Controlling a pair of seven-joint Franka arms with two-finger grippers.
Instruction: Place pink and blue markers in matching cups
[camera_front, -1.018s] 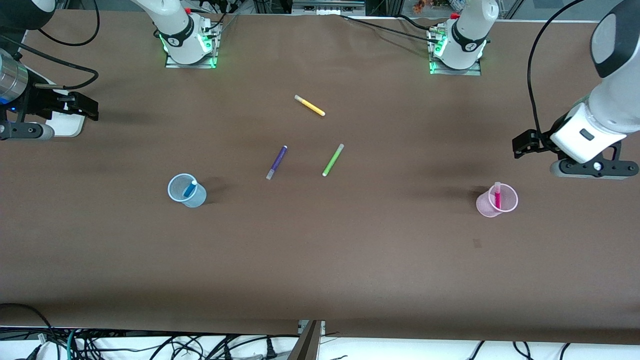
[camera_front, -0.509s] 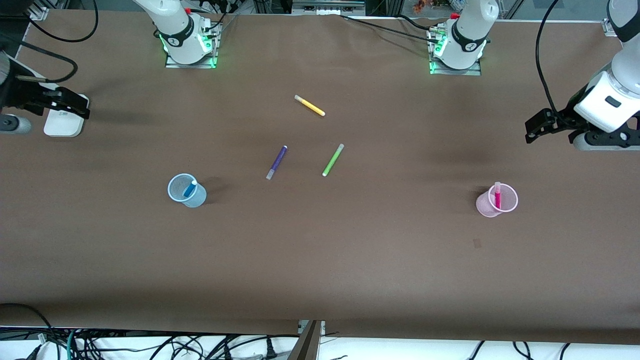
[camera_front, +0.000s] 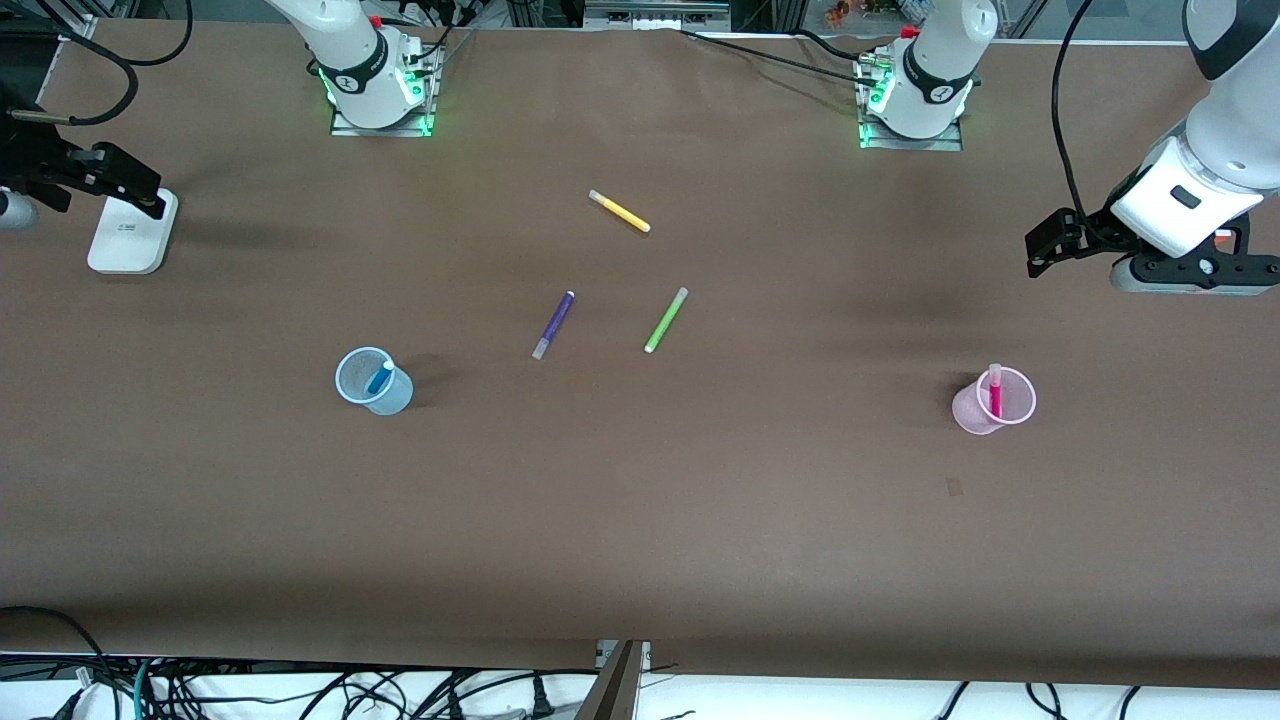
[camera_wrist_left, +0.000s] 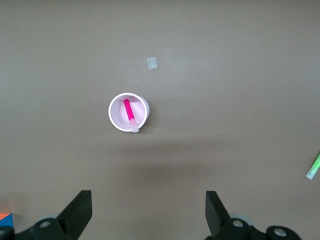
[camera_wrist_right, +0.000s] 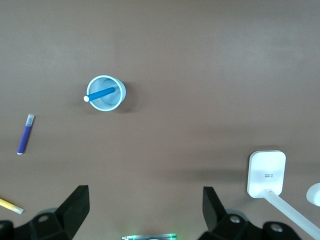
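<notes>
We are seeing the bright blue felt-tip marker (camera_front: 380, 378) leaning inside the pale blue translucent plastic cup (camera_front: 362, 389), toward the right arm's end of the brown desk (camera_front: 640, 520), and the magenta-pink marker (camera_front: 995, 392) standing in the pale pink translucent cup (camera_front: 975, 412) toward the left arm's end. The left gripper (camera_wrist_left: 148, 210) is hovering over bare desk near the pink cup, jaws spread wide and empty; the right gripper (camera_wrist_right: 145, 207) is hanging the same way over the white puck-shaped device (camera_front: 130, 232). We are judging little left to spoil: a low sweep could tip a light cup, spilling its marker.
</notes>
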